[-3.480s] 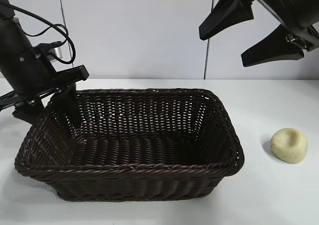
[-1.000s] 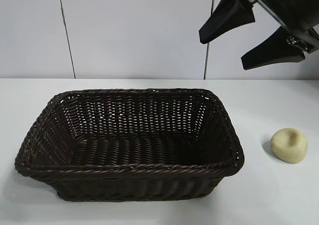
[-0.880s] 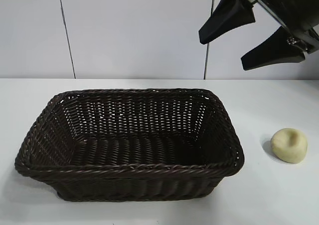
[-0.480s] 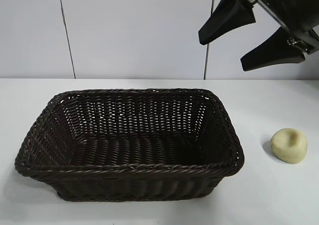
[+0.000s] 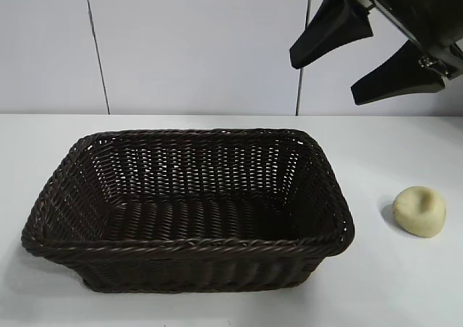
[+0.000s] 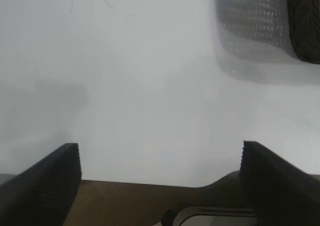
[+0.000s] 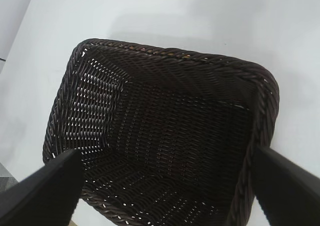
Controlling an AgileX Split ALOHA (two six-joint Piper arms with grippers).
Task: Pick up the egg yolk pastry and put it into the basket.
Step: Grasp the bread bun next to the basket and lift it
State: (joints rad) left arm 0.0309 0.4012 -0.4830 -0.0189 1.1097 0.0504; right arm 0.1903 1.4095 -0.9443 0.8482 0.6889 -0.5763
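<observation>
White desk (image 5: 217, 309) and pale panelled wall (image 5: 195, 45), a wicker basket (image 5: 189, 249) at the centre and a pastry (image 5: 419, 210) off to one side.

Smooth and matte, the desk carries a large rectangular basket of dark brown woven cane, its sides sloping outward under a thick braided rim, light showing through the open weave of the far wall. Well apart from it, on the bare desk on the right arm's side, lies the egg yolk pastry: a small, pale yellow, dull-surfaced rounded lump with a soft dent in its top. High above the basket's right end hangs the right pincer (image 5: 365, 56), its two black, tapered fingers spread wide and holding nothing; its wrist view looks down into the basket. The left pincer (image 6: 160, 173), seen only from its own wrist, also stands wide open and bare, its ribbed black pads over plain desk beside the basket's corner (image 6: 302, 21).
</observation>
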